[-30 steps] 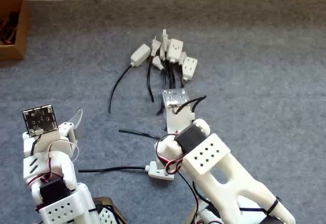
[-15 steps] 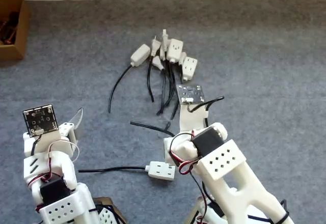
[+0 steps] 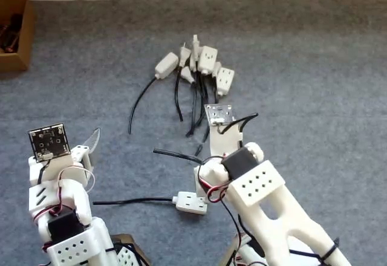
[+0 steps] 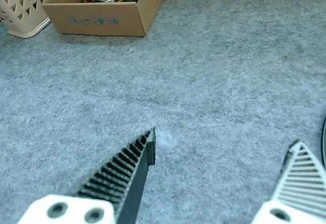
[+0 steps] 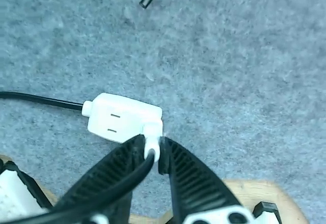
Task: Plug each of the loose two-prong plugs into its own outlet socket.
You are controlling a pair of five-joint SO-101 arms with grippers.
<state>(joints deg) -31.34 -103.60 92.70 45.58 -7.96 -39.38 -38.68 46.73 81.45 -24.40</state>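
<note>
We see the right gripper (image 5: 151, 141) clamped shut on one small white plug (image 5: 153, 131). The plug's black cord (image 5: 102, 188) runs back between the two ribbed black fingers. The plug touches the end of one socket (image 5: 122, 119), a rounded white plastic block lying flat on the carpet (image 5: 244, 56). The block's narrow slots face up, two of them uncovered. A black lead (image 5: 41, 100) leaves its other end.

In the high view this socket (image 3: 192, 202) lies just beside the right arm. Well apart from it, farther out on the carpet, is a heap (image 3: 199, 63) of white plugs and sockets with black cords. We count at least five white pieces there, two of them squarish blocks, but we cannot tell the exact number.

The left gripper (image 4: 224, 138) hangs wide open over bare grey carpet, which is short and fuzzy. It has one dark ribbed finger and one white ribbed finger, both tapering to points. Beyond it stand one cardboard box (image 4: 107, 15) and one white basket (image 4: 20, 5) pierced with triangular holes.
</note>
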